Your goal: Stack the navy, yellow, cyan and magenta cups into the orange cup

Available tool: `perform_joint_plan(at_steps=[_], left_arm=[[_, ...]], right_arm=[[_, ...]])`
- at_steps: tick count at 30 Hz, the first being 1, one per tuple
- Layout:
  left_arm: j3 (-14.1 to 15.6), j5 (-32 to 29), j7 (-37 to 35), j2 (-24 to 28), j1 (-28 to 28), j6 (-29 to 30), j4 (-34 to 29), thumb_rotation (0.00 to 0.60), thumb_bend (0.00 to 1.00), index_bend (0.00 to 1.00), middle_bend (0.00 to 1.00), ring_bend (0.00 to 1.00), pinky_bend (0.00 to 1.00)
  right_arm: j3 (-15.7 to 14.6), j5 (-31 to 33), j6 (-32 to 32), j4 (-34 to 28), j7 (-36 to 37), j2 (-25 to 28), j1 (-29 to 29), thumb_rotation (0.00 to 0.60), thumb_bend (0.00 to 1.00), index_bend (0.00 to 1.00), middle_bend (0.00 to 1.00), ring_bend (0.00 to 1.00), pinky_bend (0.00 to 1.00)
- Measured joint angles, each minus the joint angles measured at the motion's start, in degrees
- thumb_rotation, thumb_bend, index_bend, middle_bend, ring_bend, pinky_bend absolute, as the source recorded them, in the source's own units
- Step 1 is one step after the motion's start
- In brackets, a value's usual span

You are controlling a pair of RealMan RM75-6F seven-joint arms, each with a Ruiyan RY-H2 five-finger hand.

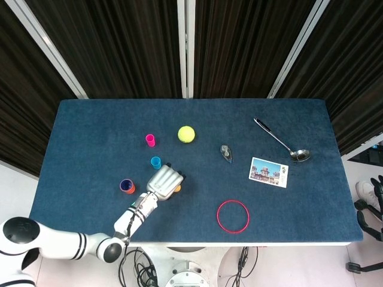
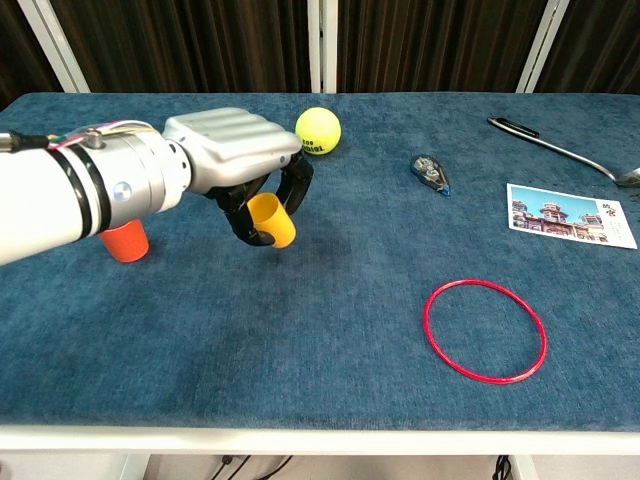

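Yellow plastic, small and rigid-looking: the yellow cup [image 2: 270, 221] was pinched in the left hand [image 2: 236, 165], tilted and lifted just clear of the blue table [image 2: 330, 330]. It was probably very light and smooth, so it could slip or twist; a hold across the wall near the rim would suit it best. The orange cup [image 2: 124, 241], with a navy lining visible in the head view, stood nearby to the left. The right hand [image 1: 372, 190] hung off-table, its fingers unclear.
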Motion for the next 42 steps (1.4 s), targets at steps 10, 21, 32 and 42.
perform_joint_plan(at_steps=[10, 21, 32, 42], left_arm=[[1.28, -0.06, 5.94, 12.72, 1.94, 5.57, -14.06, 0.6, 0.26, 0.51, 0.48, 0.58, 0.38], [6.65, -4.4, 9.62, 24.28, 5.28, 6.75, -22.03, 0.6, 0.26, 0.51, 0.48, 0.58, 0.38], [7.35, -5.19, 8.92, 21.87, 5.28, 4.11, -17.57, 0.6, 0.26, 0.51, 0.48, 0.58, 0.38], [7.16, -6.07, 8.1, 21.18, 5.58, 4.01, -15.78, 0.6, 0.26, 0.51, 0.48, 0.57, 0.37]], right_arm=[[-0.12, -0.57, 0.33, -0.27, -0.49, 0.06, -0.09, 0.6, 0.34, 0.0, 0.0, 0.0, 0.0], [-0.59, -2.05, 0.47, -2.21, -3.5, -0.3, 0.3, 0.6, 0.34, 0.0, 0.0, 0.0, 0.0], [-0.65, -1.75, 0.84, -2.61, -3.86, -0.05, -0.03, 0.6, 0.34, 0.0, 0.0, 0.0, 0.0], [-0.69, -1.44, 0.55, -1.82, -3.0, -0.16, -0.12, 0.6, 0.34, 0.0, 0.0, 0.0, 0.0]])
